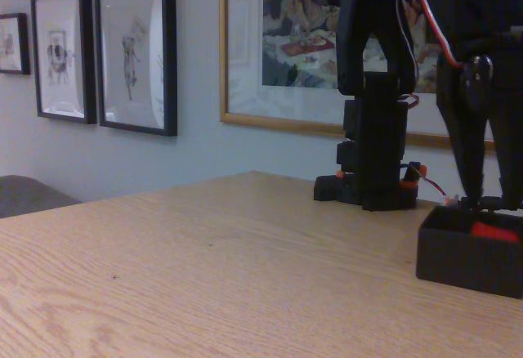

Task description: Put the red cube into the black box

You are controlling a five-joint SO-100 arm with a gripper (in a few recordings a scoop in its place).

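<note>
Black and slim, the two fingers (pixel 489 199) of the robot arm reach straight down at the right of the fixed view, their tips dipping just past the rim of the low rectangular matte black plastic box (pixel 466 256). A clear gap shows between the two prongs higher up, so they stand apart rather than pressed together, and nothing is clamped between them as far as the picture lets me judge, though the very tips are dark against the box and hard to read. Just below and slightly right of those tips lies the small bright red matte cube (pixel 494 230), inside the box, with only its top part showing above the near wall. The box sits on the pale wood-grain worktop (pixel 204 276) near the right edge of the view. Above the fingers the dark arm (pixel 474 55) rises out of the top of the picture, with red and white wires (pixel 419 15) looping beside it. Behind and to the left, the tall black robot base (pixel 374 166) stands on the worktop, with small orange-red plastic parts at its foot. On the grey wall behind hang several pictures: small black-framed prints (pixel 135 55) at the left and a large gold-framed painting (pixel 294 39) in the middle.
</note>
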